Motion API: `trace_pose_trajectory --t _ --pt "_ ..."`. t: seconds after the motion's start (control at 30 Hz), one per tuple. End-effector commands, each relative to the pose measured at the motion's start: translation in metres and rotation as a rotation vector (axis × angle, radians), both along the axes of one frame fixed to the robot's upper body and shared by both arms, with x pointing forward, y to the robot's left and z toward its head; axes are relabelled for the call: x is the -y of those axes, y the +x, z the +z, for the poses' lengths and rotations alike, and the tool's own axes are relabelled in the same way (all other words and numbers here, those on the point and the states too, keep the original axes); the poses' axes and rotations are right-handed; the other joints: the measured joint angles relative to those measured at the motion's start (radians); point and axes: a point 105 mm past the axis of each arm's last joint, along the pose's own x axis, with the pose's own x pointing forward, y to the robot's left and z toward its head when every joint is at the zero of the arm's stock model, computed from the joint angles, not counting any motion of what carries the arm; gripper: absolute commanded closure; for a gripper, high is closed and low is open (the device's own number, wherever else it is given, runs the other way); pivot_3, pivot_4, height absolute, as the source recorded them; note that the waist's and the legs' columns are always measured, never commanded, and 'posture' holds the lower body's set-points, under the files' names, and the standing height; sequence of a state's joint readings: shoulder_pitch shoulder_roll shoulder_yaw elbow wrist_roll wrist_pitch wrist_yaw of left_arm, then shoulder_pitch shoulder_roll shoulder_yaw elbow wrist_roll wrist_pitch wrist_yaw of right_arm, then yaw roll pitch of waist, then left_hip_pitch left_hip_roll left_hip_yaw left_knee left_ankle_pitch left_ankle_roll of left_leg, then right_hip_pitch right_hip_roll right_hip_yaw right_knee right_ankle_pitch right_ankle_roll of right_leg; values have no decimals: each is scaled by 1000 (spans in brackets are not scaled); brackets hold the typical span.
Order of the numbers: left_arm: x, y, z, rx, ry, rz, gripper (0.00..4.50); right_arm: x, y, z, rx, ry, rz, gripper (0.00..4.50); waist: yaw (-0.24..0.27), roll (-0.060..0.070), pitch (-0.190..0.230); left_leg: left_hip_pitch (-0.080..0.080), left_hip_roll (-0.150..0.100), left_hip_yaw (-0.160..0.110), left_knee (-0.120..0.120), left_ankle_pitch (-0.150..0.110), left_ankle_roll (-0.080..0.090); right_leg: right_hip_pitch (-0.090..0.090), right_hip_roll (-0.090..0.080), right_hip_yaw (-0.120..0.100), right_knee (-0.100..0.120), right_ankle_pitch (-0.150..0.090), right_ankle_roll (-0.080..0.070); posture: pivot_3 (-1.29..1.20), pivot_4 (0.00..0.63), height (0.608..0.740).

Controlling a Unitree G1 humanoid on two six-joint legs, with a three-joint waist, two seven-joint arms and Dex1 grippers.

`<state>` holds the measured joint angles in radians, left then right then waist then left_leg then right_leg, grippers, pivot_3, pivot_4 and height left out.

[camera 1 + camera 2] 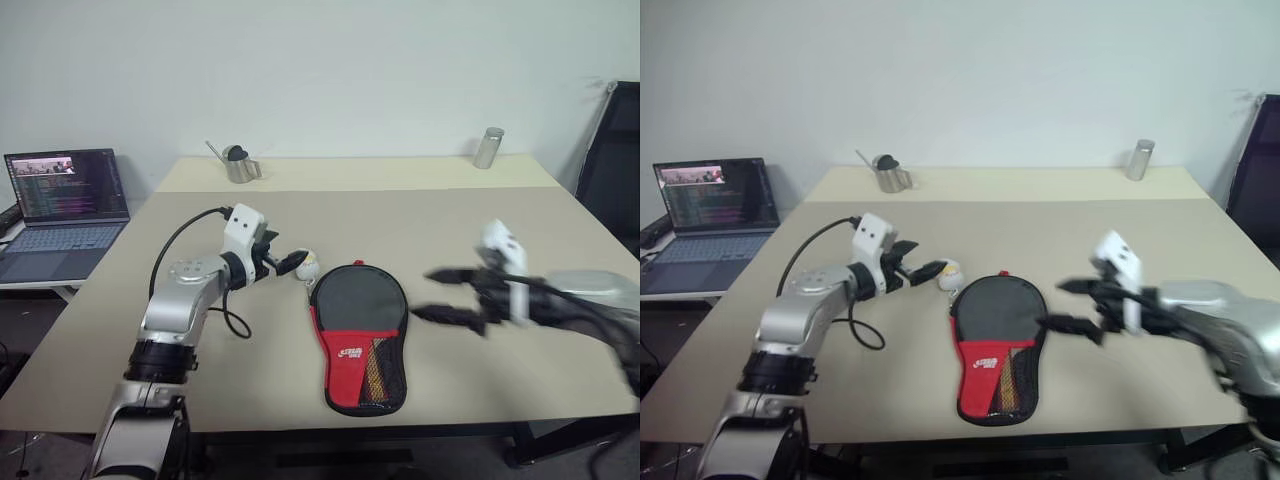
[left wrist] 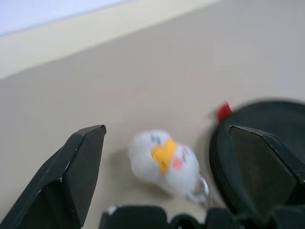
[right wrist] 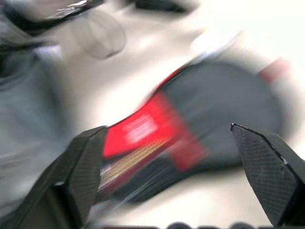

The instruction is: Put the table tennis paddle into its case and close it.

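Case point(image 1: 359, 336) lies flat on the counter point(image 1: 480, 230) between the arms, round end away from the robot, and looks closed; the paddle is inside, its handle showing through the mesh, so the zip should be checked before anything else is done. Left fingers point(image 2: 86, 167) are spread wide and empty around a small white toy point(image 2: 164, 160) just beside the case's round end; right gripper point(image 1: 448, 295) is also spread wide, empty, beside the case. Zip line and pull cannot be made out; the right wrist view is smeared.
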<state>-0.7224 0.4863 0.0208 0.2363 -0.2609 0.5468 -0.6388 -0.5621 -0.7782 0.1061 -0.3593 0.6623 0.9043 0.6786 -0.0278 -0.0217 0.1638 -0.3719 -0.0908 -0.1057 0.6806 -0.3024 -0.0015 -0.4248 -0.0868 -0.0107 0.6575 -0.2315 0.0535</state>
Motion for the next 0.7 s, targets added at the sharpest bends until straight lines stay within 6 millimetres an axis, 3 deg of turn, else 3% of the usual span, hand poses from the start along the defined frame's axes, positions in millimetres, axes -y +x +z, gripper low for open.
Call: trace_pose_trajectory --t 0.03,0.2,0.4,0.7 --pt "-2 11 7 -43 -75 55 0 -28 30 -29 194 -153 -54 18 1 0 0 1 0 0 0 0 0 0 0 0 0 0 0 0 150 740" --pt "7 25 0 -98 -43 101 0 -57 52 -73 148 -114 -132 18 2 -1 0 -4 -2 0 1 1 -2 -4 -1 0 -1 0 0 0 150 740" --pt "20 34 -25 -201 -17 114 0 -75 45 -106 34 -105 -106 18 0 -1 -1 -10 -3 0 2 1 -2 -12 -1 -1 0 0 0 0 150 740" --pt "19 47 -59 -291 45 257 0 -81 35 -114 18 -115 -57 18 -3 -1 -2 -7 -3 1 2 2 -3 -12 0 0 5 0 0 0 150 740"
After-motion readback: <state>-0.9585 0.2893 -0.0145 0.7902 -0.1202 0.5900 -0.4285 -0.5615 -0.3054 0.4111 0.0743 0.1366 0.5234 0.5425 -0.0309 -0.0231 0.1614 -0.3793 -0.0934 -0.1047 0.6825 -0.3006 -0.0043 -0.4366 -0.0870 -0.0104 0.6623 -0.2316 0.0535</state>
